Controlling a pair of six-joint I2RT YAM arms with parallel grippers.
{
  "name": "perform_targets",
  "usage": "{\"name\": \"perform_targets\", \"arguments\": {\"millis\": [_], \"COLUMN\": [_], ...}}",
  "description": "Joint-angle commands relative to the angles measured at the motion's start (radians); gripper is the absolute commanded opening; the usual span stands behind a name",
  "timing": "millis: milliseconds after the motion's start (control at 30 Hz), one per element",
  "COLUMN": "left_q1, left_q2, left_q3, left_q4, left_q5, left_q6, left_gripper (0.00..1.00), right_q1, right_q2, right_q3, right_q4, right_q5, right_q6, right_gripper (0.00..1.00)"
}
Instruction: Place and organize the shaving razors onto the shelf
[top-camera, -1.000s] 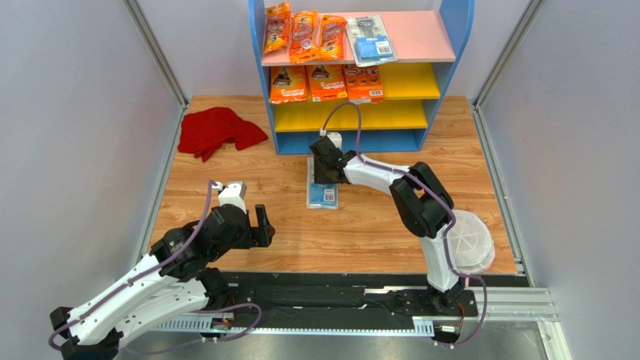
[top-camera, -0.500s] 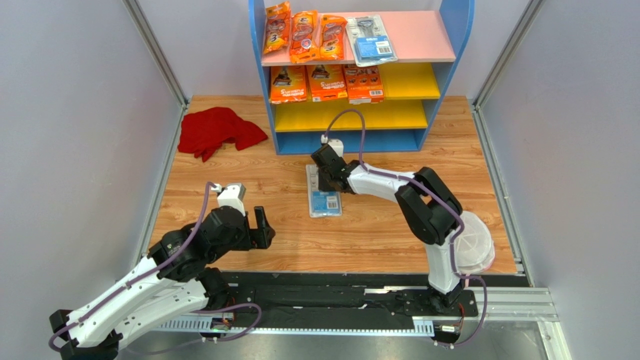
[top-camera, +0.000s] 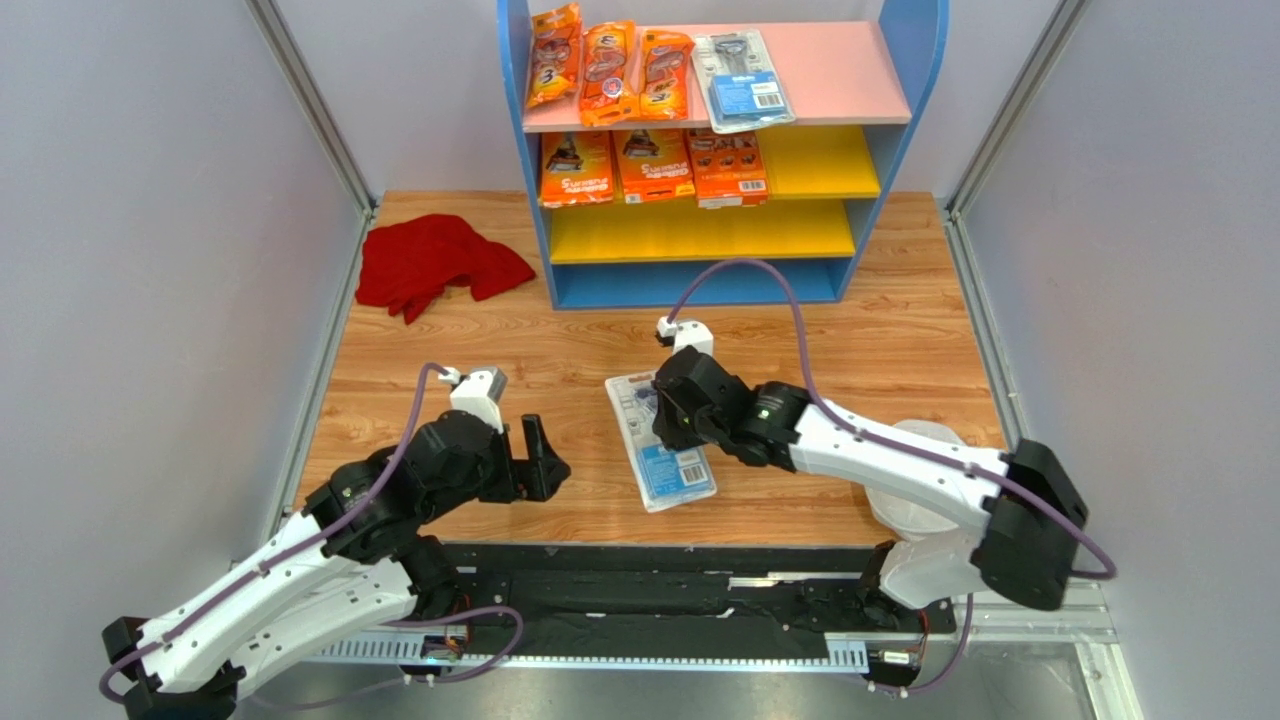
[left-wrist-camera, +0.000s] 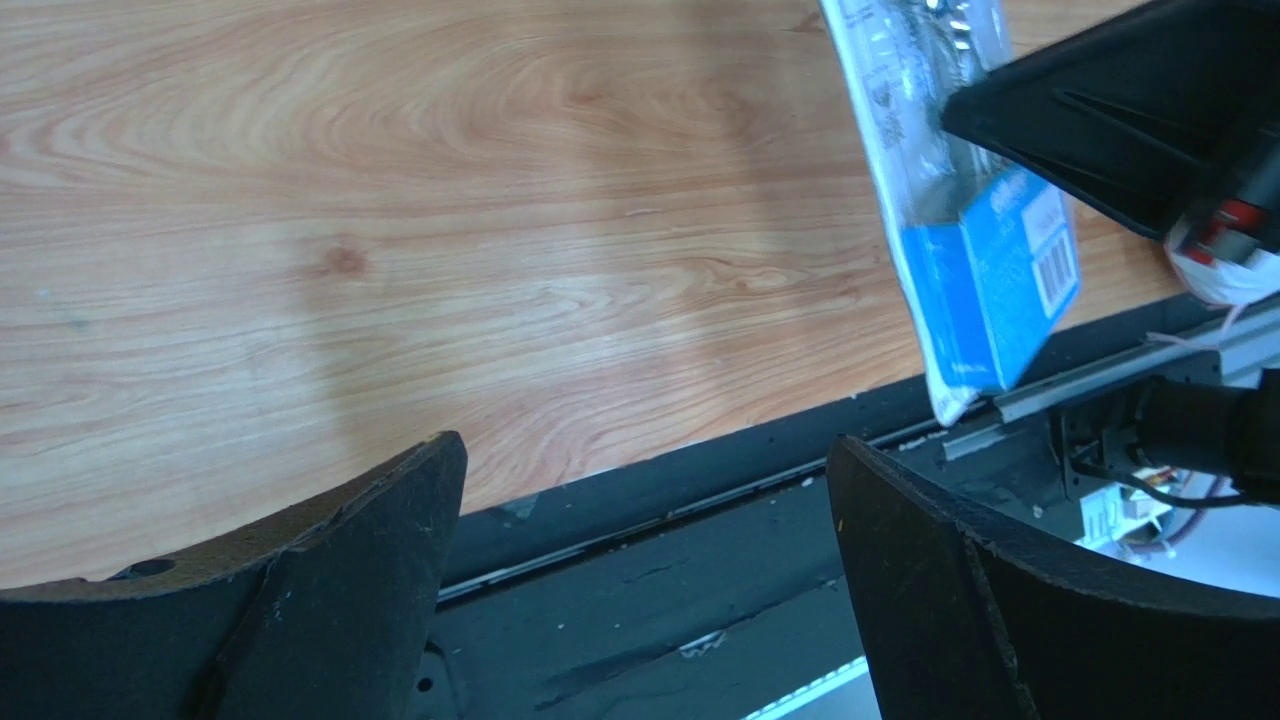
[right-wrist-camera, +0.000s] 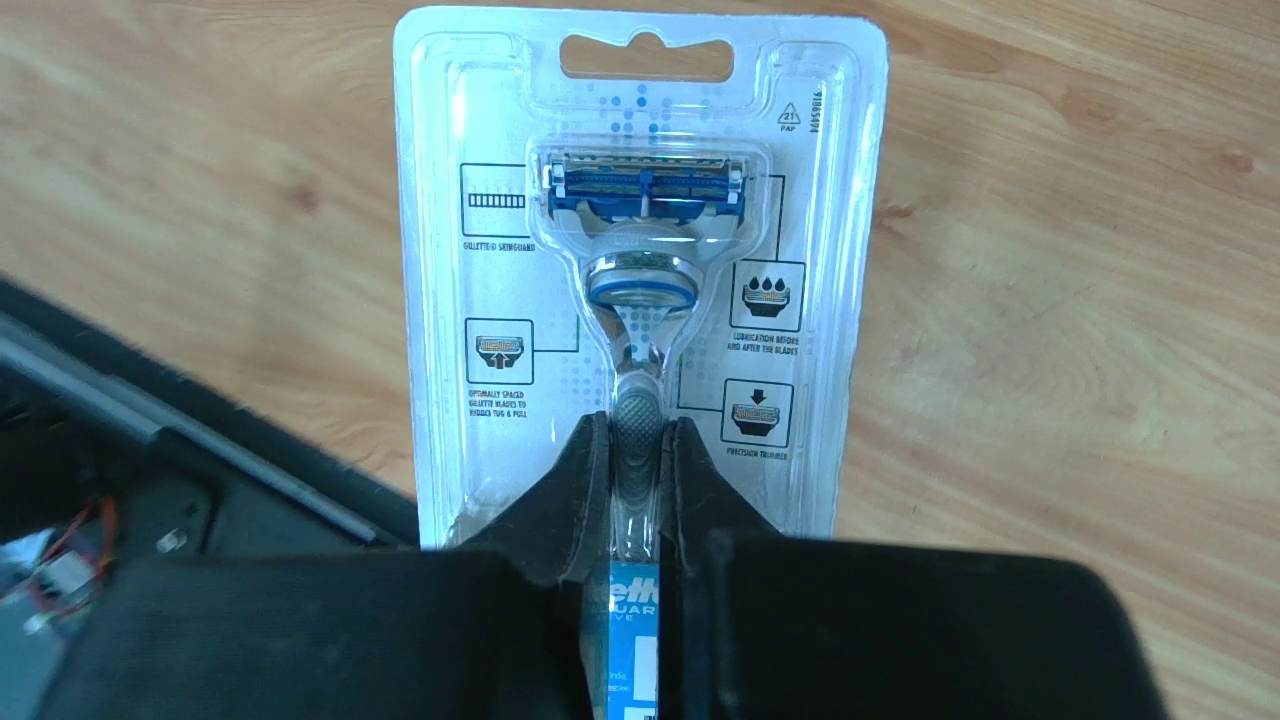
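Note:
My right gripper (top-camera: 679, 417) (right-wrist-camera: 642, 450) is shut on a grey-blue blister card with one razor (top-camera: 666, 450) (right-wrist-camera: 646, 225), pinching the handle bulge. The pack hangs tilted just above the wooden table near its front edge, and it also shows in the left wrist view as the razor pack (left-wrist-camera: 962, 225). My left gripper (top-camera: 534, 455) (left-wrist-camera: 643, 450) stands wide open and empty to the left of the pack. On the shelf (top-camera: 920, 60), three orange bags (top-camera: 609, 68) and another blister card (top-camera: 745, 75) lie on the pink top. Three orange cards (top-camera: 654, 165) lie on the upper yellow board.
A red cloth (top-camera: 436, 263) lies at the table's back left. A round white dish (top-camera: 935, 465) sits at the front right, partly behind my right arm. Grey walls close both sides. A black rail (top-camera: 676, 578) runs along the near edge.
My right gripper has closed on the blister card and drawn it from near the shelf toward the near edge, turning it askew. The left gripper has shifted slightly right.

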Motion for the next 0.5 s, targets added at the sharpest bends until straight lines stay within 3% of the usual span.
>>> {"name": "perform_targets", "arguments": {"millis": [0, 133, 300, 467], "left_q1": [-0.002, -0.002, -0.002, -0.002], "left_q2": [0.021, 0.012, -0.020, -0.002], "left_q3": [-0.023, -0.065, -0.140, -0.180], "left_q4": [0.140, 0.232, 0.447, 0.539], "left_q5": [0.119, 0.177, 0.300, 0.341], "left_q6": [-0.009, -0.037, -0.115, -0.163], "left_gripper": [0.99, 0.99, 0.99, 0.99], "right_q1": [0.051, 0.100, 0.139, 0.170], "right_q2": [-0.139, -0.236, -0.258, -0.258], "right_q3": [-0.045, -0.076, -0.079, -0.051], "right_q4": [-0.041, -0.058, -0.082, -0.090], "right_q5": [0.009, 0.034, 0.060, 0.071], "right_q6": [0.064, 0.103, 0.120, 0.129], "right_gripper": [0.00, 0.00, 0.00, 0.00]}}
